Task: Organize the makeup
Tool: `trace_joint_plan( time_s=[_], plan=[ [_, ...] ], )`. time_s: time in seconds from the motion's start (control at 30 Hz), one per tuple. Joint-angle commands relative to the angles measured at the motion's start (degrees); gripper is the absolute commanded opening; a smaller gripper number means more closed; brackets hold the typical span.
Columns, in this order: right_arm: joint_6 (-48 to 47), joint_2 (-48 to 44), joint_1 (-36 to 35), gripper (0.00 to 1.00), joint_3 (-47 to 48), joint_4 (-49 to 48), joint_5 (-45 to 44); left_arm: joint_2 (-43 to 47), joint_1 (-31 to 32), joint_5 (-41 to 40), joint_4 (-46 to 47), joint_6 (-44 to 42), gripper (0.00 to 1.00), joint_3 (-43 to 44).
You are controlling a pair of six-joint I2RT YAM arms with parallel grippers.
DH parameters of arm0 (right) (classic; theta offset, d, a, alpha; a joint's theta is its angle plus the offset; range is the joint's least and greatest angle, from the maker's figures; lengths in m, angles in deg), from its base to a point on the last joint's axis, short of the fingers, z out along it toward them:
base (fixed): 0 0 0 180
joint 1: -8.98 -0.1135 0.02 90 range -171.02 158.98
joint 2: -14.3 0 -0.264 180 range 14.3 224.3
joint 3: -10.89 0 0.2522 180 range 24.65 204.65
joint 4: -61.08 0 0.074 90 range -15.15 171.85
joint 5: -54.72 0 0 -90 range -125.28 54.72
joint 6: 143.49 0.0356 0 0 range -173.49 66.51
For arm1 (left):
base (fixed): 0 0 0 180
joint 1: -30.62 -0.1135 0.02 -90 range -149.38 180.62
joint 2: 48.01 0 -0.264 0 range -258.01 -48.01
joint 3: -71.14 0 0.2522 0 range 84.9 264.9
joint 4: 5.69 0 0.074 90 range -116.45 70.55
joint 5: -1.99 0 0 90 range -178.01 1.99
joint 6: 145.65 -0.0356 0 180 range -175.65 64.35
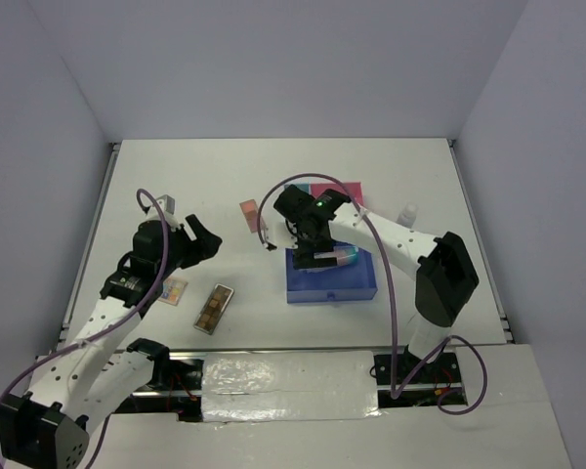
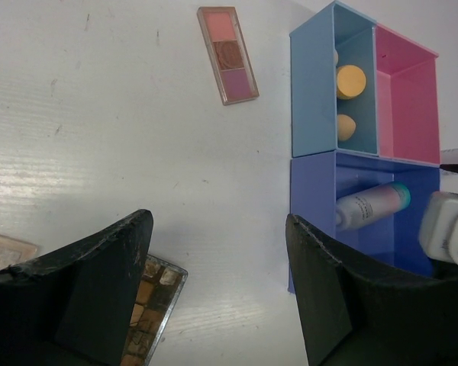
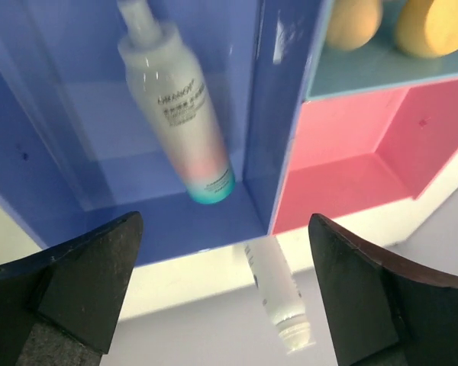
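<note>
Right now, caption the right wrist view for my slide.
Right gripper, open, above the gradient bottle lying in the tray's blue compartment; slim white tube just outside it.

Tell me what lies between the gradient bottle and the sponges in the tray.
Only a dividing wall of the tray: the bottle and the sponges lie in adjoining compartments, as the left wrist view shows plainly.
</note>
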Motion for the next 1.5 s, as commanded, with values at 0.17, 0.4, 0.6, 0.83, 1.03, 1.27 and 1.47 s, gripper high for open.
trace_joint_plan(
  time_s=[0.17, 0.4, 0.6, 0.83, 1.03, 1.27, 1.47],
  plan=[
    [8.2, -8.9, 6.7, 0.99, 12.9, 1.2, 19.2, -0.4, -0.4, -0.5, 1.6, 0.5, 0.83, 1.4],
    [13.3, -13.0, 34.6, 0.85, 10.5, 1.3, 58.4, 0.3, -0.5, -0.1, 2.4, 0.5, 0.77, 0.3],
    [14.6, -37.4, 45.4, 0.73, -13.9, -17.6, 65.2, 0.7, -0.6, 0.7, 4.7, 1.1, 0.56, -1.5],
    [28.4, -45.6, 58.2, 0.54, -23.5, -28.5, 59.3, -1.6, -0.7, 2.6, 6.5, 0.3, 0.13, -1.2],
    [30.7, -44.5, 61.3, 0.6, -26.7, -27.8, 52.9, -1.2, -0.7, 2.2, 5.7, 0.1, 0.22, -0.9],
    [30.6, -41.2, 63.6, 0.78, -28.4, -25.7, 47.3, 0.0, -0.7, 2.2, 5.7, 0.8, 0.27, -2.7],
    [30.8, -32.8, 63.9, 0.92, -28.5, -28.5, 44.6, -1.2, -0.7, 2.2, 7.1, 1.0, 0.32, -2.7]
  ],
)
